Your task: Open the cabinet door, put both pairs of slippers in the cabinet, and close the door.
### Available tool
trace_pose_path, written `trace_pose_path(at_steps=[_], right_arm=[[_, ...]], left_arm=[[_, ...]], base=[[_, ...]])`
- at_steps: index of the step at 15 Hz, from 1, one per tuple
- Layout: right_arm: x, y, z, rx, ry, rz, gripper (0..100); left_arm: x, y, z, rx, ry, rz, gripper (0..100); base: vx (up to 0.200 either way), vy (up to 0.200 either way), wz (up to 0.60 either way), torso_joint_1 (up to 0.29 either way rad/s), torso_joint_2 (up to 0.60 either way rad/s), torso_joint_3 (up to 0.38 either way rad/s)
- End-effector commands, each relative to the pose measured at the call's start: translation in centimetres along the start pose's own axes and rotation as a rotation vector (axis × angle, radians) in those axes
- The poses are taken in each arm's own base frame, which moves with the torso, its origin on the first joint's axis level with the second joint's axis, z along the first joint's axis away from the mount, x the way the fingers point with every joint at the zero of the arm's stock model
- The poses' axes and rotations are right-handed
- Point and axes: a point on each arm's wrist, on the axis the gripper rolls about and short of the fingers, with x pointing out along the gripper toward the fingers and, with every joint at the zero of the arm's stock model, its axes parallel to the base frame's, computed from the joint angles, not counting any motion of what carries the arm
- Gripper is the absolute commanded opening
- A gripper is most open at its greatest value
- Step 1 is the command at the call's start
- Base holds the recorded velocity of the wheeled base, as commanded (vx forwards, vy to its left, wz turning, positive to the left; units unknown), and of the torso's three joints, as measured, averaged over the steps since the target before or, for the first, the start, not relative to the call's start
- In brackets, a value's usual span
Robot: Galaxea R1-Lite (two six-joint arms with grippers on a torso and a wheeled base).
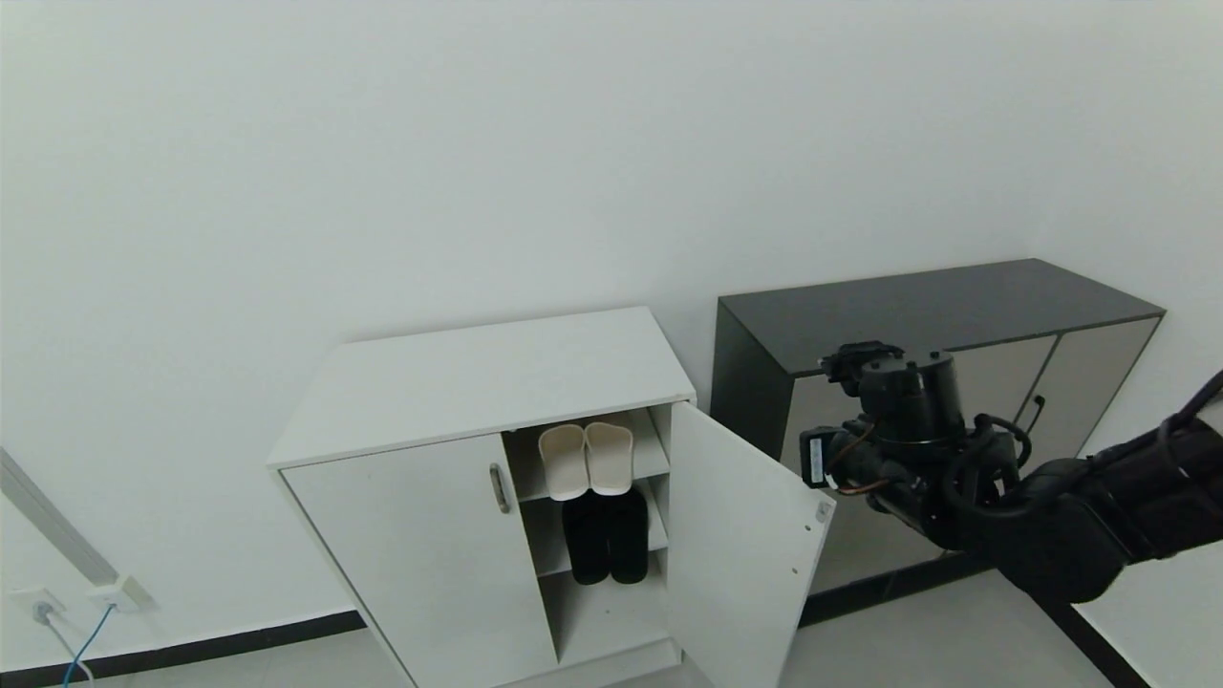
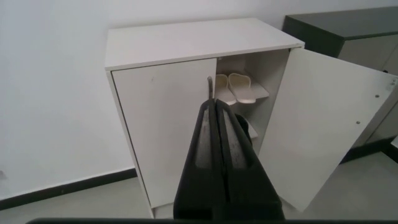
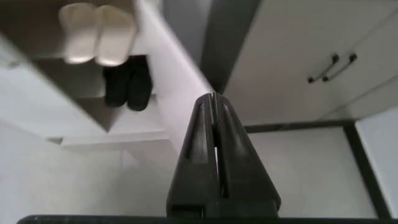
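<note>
1. The cabinet (image 1: 478,373) stands ahead of both grippers, its right door (image 1: 740,535) swung wide open.
2. The cream slippers (image 1: 585,459) sit side by side on the upper shelf. The black slippers (image 1: 607,535) sit on the shelf directly below them.
3. The right gripper (image 3: 214,99) has its fingers pressed together with nothing between them. The open door's free edge is near it, on its left, and both pairs lie farther off past that door.
4. The left gripper (image 2: 215,102) is also pressed together and empty. It points at the cabinet's shut left door (image 2: 161,118), with the slippers beyond its tips.
5. A dark sideboard (image 1: 936,306) stands behind the right arm.
</note>
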Motion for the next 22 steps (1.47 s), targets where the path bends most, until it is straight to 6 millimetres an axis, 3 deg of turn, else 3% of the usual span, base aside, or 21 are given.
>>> trace_pose_path(at_steps=[1,4,12,16,22], right_arm=[[3.8,-1.7,-1.5,0.015,0.058,-0.052,0],[6.5,-2.9,-2.8,0.049,0.075,-0.066,0],[8.0,-2.8,-4.9,0.033,0.13,-0.077,0],[7.9,-2.1,-5.5,0.021,0.147,-0.063,0],[5.8,1.1,-6.5,-0.019,0.17,0.02,0]], left_arm=[[0.0,0.0,0.0,-0.001,-0.003,0.0,0],[0.0,0.0,0.0,-0.003,0.0,0.0,0],[0.0,0.0,0.0,-0.004,-0.001,0.002,0],[0.0,0.0,0.0,-0.004,0.0,0.0,0],[0.0,0.0,0.0,-0.004,-0.001,0.002,0]], base=[[0.0,0.0,0.0,0.0,0.0,0.0],[0.0,0.0,0.0,0.0,0.0,0.0],[0.0,0.0,0.0,0.0,0.0,0.0],[0.0,0.0,0.0,0.0,0.0,0.0],[0.0,0.0,0.0,0.0,0.0,0.0]])
